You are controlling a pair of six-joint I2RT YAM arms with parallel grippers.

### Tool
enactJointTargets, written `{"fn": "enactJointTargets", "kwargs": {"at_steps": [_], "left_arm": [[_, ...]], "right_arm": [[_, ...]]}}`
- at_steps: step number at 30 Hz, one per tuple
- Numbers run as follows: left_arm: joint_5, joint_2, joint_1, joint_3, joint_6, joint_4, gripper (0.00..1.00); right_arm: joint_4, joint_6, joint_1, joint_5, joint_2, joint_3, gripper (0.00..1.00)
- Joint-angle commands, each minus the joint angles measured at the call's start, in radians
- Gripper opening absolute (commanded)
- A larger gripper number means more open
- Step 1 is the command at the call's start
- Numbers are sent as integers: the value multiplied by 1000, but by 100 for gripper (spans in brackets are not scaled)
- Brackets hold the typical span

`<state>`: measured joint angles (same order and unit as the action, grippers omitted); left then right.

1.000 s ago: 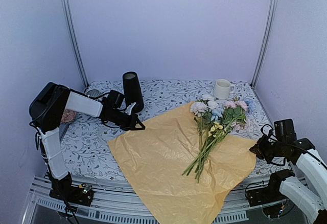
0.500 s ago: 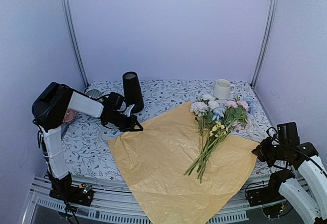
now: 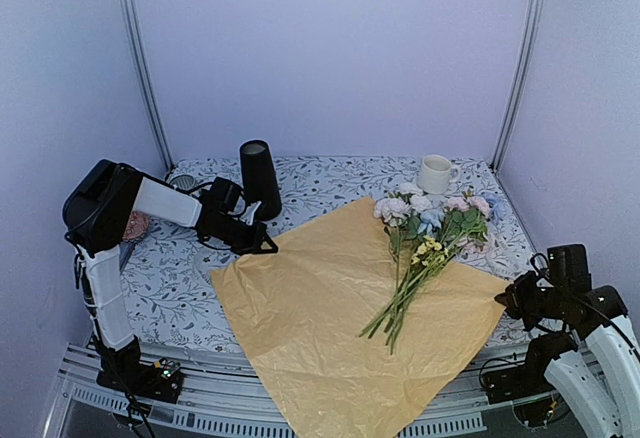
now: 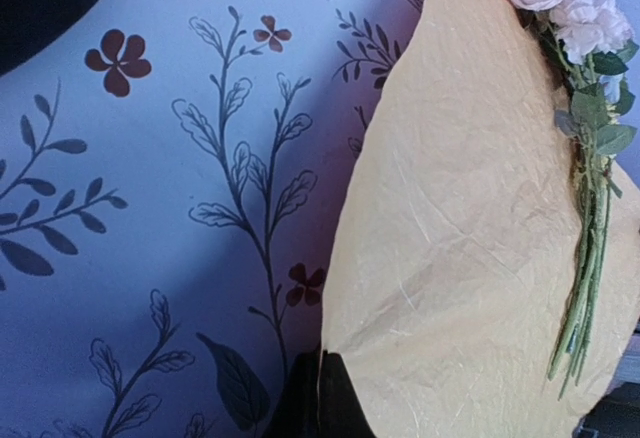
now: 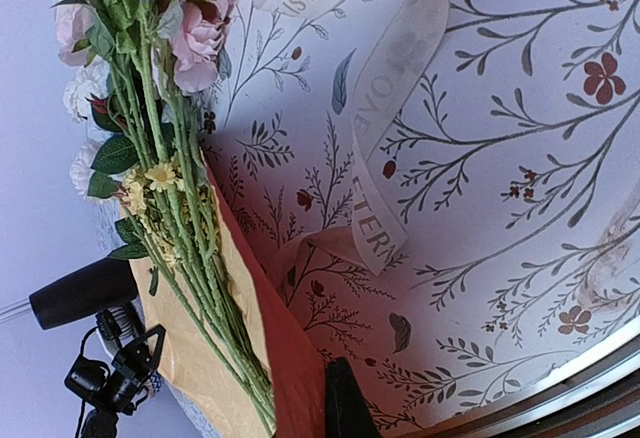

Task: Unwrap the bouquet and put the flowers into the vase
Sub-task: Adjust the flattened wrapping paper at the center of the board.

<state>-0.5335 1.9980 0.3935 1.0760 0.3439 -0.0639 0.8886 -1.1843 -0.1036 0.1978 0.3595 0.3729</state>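
The flowers (image 3: 425, 243) lay on the spread wrapping paper (image 3: 320, 308) right of centre, and the vase (image 3: 258, 176) stood at upper left. The left gripper (image 3: 266, 246) pinched the paper's left corner, and the right gripper (image 3: 502, 299) pinched its right corner.

The table (image 3: 300, 373) is covered by a pale cloth (image 3: 170, 288) printed with dark leafy sprigs and small red blossoms. A large sheet of crinkled orange-tan wrapping paper (image 3: 320, 308) is spread flat over the cloth's middle and hangs over the near edge. The black vase (image 3: 259, 178) stands upright at the far left, a white mug (image 3: 435, 173) stands at the far right, and a whitish printed ribbon (image 5: 385, 88) lies loosely curled on the cloth near the flowers (image 3: 430, 223), whose blooms reach past the paper's far edge.
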Motion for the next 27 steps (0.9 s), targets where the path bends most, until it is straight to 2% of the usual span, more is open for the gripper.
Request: {"fn": "enactJointTargets", "kwargs": {"at_steps": [1, 3, 6, 8, 10, 14, 20, 23, 27], "left_arm": [[52, 22, -27, 26, -8, -38, 0], [43, 21, -25, 25, -9, -39, 2], [57, -6, -24, 5, -13, -30, 22], [84, -42, -24, -21, -11, -23, 37], [106, -101, -24, -41, -11, -20, 46], [151, -178, -22, -64, -14, -35, 56], [244, -302, -4, -78, -20, -81, 63], [281, -369, 20, -90, -28, -90, 64], [358, -471, 80, -115, -37, -105, 66]], "right_arm": [[20, -21, 2, -15, -6, 7, 3], [12, -17, 2, -15, 5, 1, 10], [-4, 1, 2, -12, 32, 1, 23], [-13, 19, 2, -16, 52, 10, 38], [-18, 38, 2, -24, 73, 32, 54], [4, 65, 3, -72, 104, 105, 76], [109, 105, 2, -276, 206, 300, 99], [126, 152, 2, -360, 272, 382, 100], [41, 286, 3, -356, 336, 448, 99]]}}
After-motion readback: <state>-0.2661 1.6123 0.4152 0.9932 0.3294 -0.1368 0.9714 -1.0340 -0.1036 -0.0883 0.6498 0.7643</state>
